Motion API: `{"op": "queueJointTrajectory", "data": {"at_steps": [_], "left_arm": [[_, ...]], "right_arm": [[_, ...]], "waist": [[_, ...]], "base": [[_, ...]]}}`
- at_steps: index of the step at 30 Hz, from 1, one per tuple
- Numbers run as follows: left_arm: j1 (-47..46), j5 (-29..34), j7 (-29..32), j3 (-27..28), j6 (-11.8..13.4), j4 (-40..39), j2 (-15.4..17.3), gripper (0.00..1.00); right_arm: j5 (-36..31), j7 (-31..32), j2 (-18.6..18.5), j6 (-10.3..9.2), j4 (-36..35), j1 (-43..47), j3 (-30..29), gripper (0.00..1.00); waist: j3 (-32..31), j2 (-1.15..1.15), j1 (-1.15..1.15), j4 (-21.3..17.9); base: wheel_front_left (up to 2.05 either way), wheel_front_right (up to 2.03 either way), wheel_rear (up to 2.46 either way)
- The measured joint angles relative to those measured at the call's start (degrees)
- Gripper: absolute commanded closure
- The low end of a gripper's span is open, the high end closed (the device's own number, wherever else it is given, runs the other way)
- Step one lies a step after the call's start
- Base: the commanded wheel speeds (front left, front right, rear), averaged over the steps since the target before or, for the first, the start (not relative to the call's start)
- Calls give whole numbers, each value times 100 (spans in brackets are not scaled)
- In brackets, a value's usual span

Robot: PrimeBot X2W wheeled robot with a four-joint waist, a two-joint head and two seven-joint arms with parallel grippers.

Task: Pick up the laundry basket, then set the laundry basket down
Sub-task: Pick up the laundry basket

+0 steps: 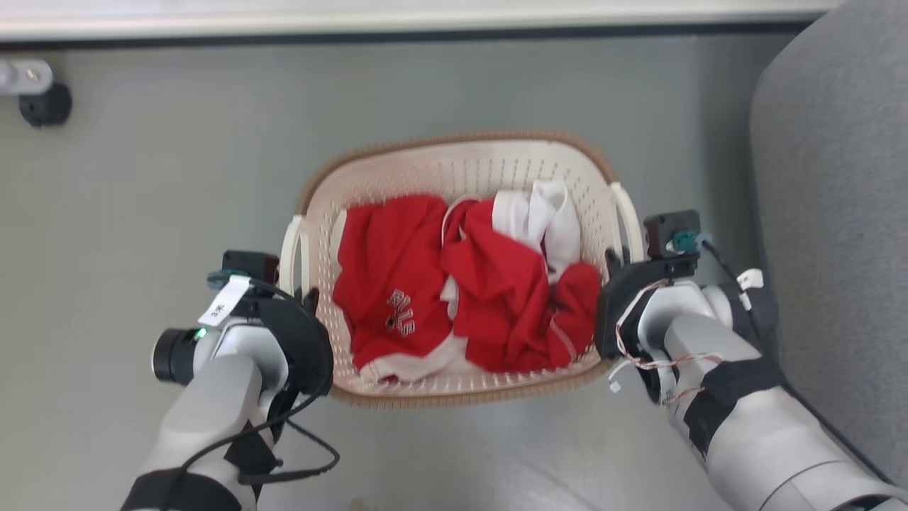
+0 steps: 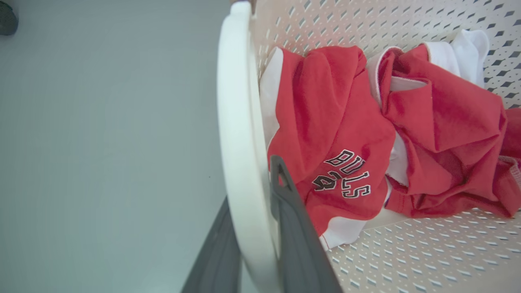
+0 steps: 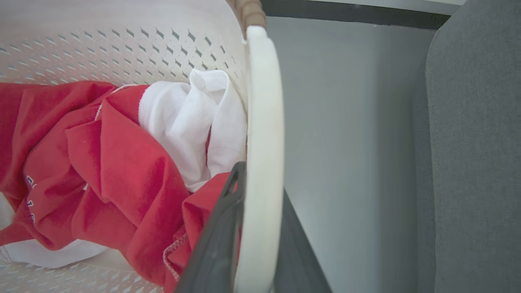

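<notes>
The laundry basket [image 1: 454,167] is cream-white and perforated with a brown woven rim. It sits mid-floor in the head view and holds red and white clothes [image 1: 468,291]. My left gripper [image 1: 308,297] is at its left loop handle [image 1: 289,248]. In the left wrist view the two dark fingers [image 2: 295,232] clamp that white handle [image 2: 240,134]. My right gripper [image 1: 611,264] is at the right loop handle [image 1: 630,216]. The right wrist view shows its fingers [image 3: 222,228] closed on either side of that handle [image 3: 263,134]. I cannot tell whether the basket's base touches the floor.
A grey upholstered seat [image 1: 830,213] stands close on the right, just beyond my right arm. A white baseboard [image 1: 425,21] runs along the far edge, with a small black fitting [image 1: 44,105] on the floor at the far left. Grey floor [image 1: 163,213] surrounds the basket.
</notes>
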Motion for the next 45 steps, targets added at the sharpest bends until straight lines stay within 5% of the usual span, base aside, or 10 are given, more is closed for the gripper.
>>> {"op": "queueJointTrajectory", "data": {"at_steps": [45], "left_arm": [[1670,-335,1303,-77,-5,40,-62,100]], "right_arm": [[1183,1385,73,187,319,1382,993,100]], "waist": [[-2513,-1,-2,-200]], "base": [[0,0,0]]}}
